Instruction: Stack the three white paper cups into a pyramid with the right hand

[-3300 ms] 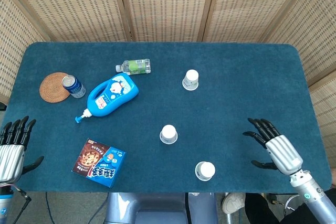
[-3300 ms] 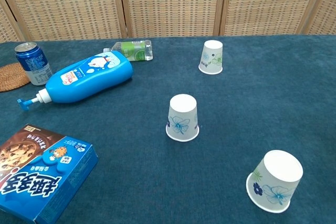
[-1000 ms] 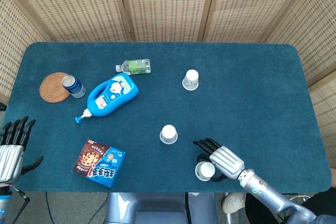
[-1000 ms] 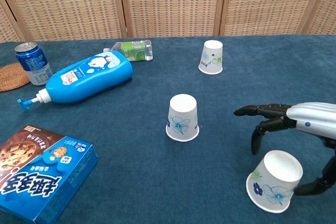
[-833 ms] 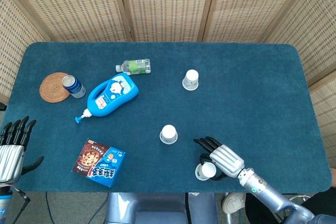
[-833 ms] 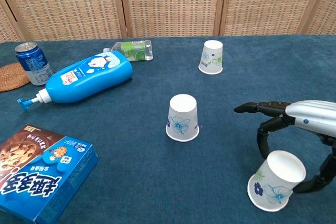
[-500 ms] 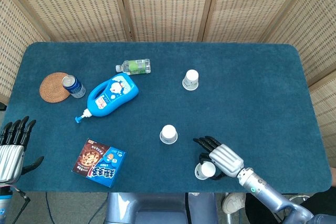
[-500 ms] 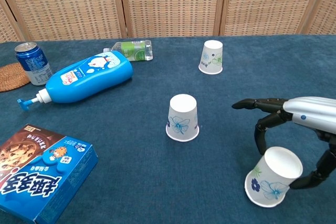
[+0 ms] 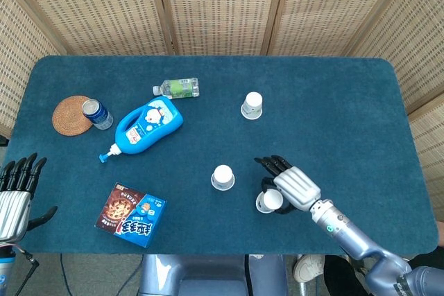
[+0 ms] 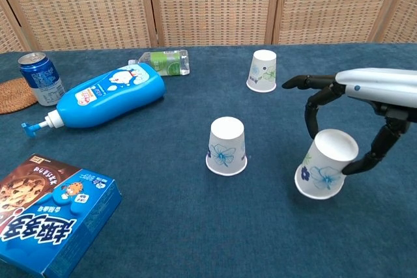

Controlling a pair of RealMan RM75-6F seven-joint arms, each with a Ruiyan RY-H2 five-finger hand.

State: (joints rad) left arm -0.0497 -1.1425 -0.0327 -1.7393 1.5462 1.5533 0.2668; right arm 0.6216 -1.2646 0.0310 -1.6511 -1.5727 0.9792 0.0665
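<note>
Three white paper cups with blue flower prints stand upside down. My right hand [image 10: 365, 99] [image 9: 295, 186] grips one cup [image 10: 324, 165] [image 9: 271, 201] from the right side, tilted and lifted a little off the cloth, to the right of the middle cup [image 10: 227, 146] [image 9: 223, 177]. The third cup [image 10: 263, 70] [image 9: 252, 105] stands farther back. My left hand [image 9: 15, 197] rests open at the table's near left corner, away from the cups.
A blue lotion bottle [image 9: 148, 125] lies on its side left of centre, with a green water bottle [image 9: 177, 87] behind it. A soda can [image 9: 96, 114] stands by a woven coaster [image 9: 70, 114]. A cookie box [image 9: 130, 215] lies near the front left edge.
My right hand came in from the right, closed on the nearest cup, then lifted it and carried it back and left toward the middle cup. The left hand stayed still.
</note>
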